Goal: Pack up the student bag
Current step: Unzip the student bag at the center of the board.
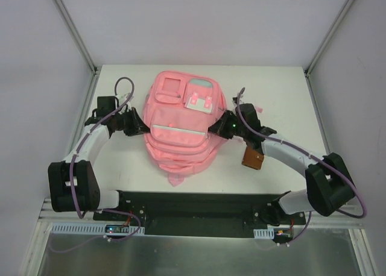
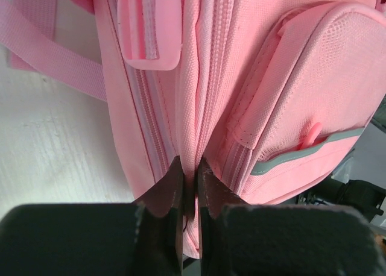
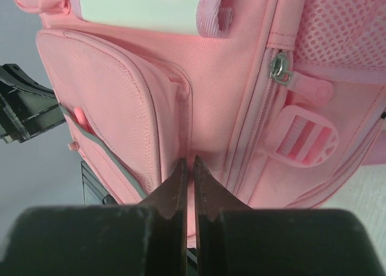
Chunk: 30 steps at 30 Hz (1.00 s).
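The student bag (image 1: 181, 125), a large pink backpack with a pale grey-green patch (image 1: 199, 98), lies flat in the middle of the white table. My left gripper (image 1: 145, 130) presses against its left side and my right gripper (image 1: 212, 129) against its right side. In the left wrist view the left gripper (image 2: 188, 167) is shut on a fold of the bag (image 2: 229, 77) beside a zip seam. The right wrist view shows the right gripper (image 3: 188, 164) pinching a pink fold of the bag (image 3: 223, 89) next to the front pocket.
A small brown block (image 1: 253, 159) lies on the table under my right forearm. White walls and metal posts close in the table on three sides. The black base plate (image 1: 193, 207) runs along the near edge. A pink strap (image 2: 48, 53) trails on the table.
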Available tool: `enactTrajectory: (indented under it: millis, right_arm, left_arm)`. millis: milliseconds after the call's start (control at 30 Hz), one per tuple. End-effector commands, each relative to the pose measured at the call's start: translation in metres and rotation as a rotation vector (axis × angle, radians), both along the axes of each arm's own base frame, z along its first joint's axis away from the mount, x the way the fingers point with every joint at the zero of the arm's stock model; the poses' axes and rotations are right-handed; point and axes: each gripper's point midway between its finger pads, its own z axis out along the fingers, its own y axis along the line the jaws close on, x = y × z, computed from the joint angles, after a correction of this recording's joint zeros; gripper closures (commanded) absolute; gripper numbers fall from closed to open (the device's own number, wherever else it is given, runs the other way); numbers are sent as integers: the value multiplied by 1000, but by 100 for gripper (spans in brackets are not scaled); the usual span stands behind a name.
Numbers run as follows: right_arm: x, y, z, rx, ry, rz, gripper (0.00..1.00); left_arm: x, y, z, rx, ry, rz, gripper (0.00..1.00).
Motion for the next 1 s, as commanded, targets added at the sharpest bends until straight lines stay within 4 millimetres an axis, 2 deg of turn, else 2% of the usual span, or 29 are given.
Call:
enactTrajectory:
  millis: [0,100,133,167,233,267,333,367,467,600,733,933,967]
  right_arm:
    - [-32,-13,-17,-71,77,-42,99]
    - [-46,-15,-26,-108,89,-88,99]
    - [-46,-20,-31,-123,89,-142,99]
    - [-55,-14,-32,-124,88,-128,99]
    - [-57,-16,-29,-132,58,-182,99]
    - [-68,-13,-31,-117,71,-199,99]
    - [-69,-21,-33,-116,57,-275,99]
    - [-80,-16,-33,-83,59,-280,99]
    - [-92,-9,-33,-87,48,-306,99]
    - [-92,-12,-35,-47,63,-381,99]
    - [-83,-2,-17,-20,33,-367,99]
    - [-48,0,14,-6,-7,-311,99]
    - [-32,-9,13,-13,-5,-336,99]
  left_arm:
    - [7,4,4,-12,-39,110,100]
    - [7,5,4,-27,-48,158,100]
    - [8,7,7,-23,-64,179,100]
    - [7,8,5,-24,-73,192,100]
    - [7,10,8,-29,-84,229,100]
    - [7,11,6,-27,-86,240,100]
    - [6,11,10,-35,-100,264,100]
    - [4,11,8,-40,-94,271,100]
    - [4,6,8,-57,-103,278,100]
    - [0,2,8,-62,-106,292,100]
    - [-3,3,14,-65,-146,325,100]
    - [-9,0,12,-84,-146,306,100]
    - [-10,-1,10,-91,-138,307,100]
